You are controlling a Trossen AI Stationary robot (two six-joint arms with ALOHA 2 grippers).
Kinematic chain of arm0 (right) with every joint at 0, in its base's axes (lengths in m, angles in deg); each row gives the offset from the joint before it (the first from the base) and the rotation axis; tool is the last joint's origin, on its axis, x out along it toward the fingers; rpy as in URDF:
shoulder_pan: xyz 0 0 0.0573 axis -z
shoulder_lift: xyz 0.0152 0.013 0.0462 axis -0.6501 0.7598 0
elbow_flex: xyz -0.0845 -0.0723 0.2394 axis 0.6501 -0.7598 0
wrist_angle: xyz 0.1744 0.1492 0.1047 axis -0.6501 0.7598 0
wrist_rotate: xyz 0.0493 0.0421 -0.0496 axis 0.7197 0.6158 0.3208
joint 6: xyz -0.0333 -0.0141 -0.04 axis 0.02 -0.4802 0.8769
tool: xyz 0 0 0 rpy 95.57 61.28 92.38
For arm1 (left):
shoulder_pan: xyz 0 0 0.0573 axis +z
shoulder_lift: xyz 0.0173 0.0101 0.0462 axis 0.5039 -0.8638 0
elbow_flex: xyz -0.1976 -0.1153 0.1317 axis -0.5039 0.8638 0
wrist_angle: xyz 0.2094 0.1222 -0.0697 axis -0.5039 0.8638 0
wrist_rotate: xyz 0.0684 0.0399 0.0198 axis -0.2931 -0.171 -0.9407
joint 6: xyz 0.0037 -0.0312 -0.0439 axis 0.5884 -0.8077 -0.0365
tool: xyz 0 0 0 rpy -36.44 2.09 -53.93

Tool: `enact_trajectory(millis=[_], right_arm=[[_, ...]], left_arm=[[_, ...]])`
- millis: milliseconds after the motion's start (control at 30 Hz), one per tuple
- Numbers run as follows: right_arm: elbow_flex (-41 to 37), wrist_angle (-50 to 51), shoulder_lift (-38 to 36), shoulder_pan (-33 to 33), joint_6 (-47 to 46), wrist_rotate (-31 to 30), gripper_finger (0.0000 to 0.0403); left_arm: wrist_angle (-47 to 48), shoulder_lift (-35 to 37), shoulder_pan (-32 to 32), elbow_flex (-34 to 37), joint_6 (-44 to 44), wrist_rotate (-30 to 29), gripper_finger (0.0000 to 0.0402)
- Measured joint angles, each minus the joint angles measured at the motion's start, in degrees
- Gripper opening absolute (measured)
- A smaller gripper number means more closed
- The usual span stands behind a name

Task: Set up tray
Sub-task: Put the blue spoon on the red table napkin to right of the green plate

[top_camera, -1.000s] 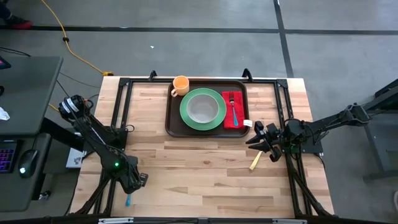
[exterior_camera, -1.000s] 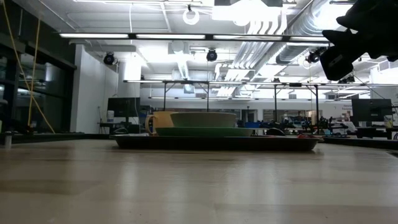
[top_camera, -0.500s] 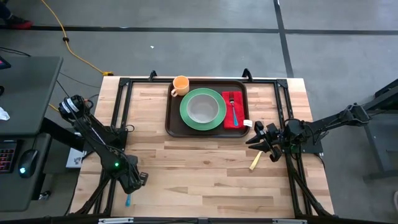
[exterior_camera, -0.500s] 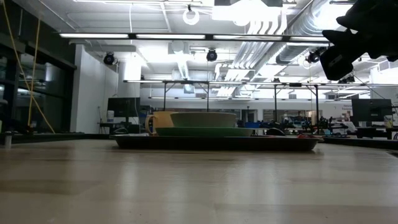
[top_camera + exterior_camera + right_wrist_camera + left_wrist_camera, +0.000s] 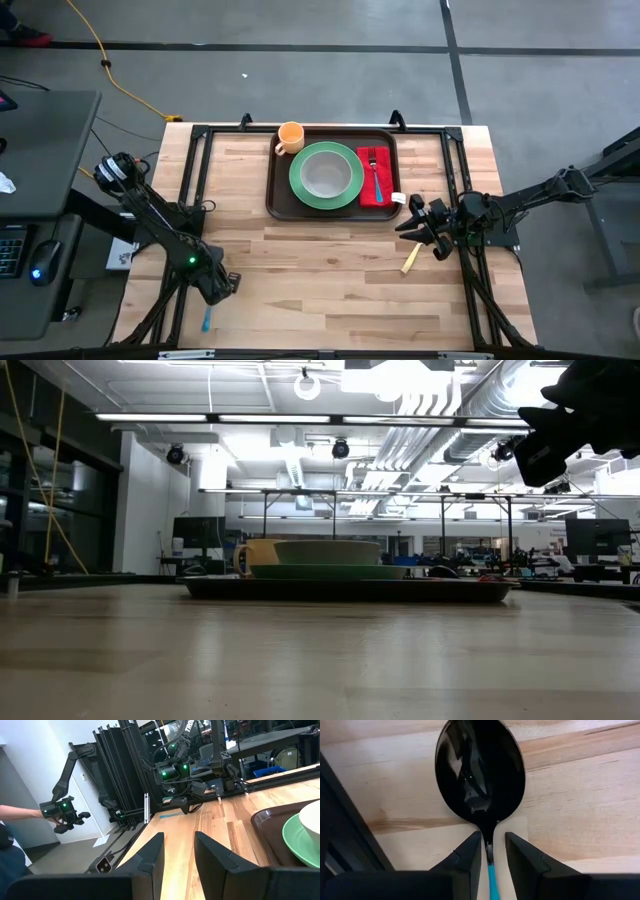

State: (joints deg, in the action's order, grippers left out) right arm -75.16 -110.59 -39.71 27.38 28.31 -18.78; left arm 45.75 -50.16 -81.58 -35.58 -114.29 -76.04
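At the near left corner of the table (image 5: 330, 290), the left gripper (image 5: 218, 285) sits low by the edge, with bare wood stretching ahead of it toward the tray (image 5: 280, 190) at the far side. Only its wrist view shows this: narrow fingers (image 5: 470, 855) stand open on either side of the neck of a blue-handled spoon (image 5: 481, 772). Well right of it, the right gripper (image 5: 418, 222) hangs beside the tray's near right corner, fingers (image 5: 150, 857) slightly apart, holding nothing.
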Motion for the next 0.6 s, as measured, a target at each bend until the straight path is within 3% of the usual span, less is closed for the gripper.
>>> enact_trajectory(millis=[600], right_arm=[[0.0, 0.0, 0.0, 0.0, 0.1, -0.26, 0.0085]], left_arm=[[-0.71, -2.31, -0.01, 0.05, 0.24, 1.82, 0.0122]])
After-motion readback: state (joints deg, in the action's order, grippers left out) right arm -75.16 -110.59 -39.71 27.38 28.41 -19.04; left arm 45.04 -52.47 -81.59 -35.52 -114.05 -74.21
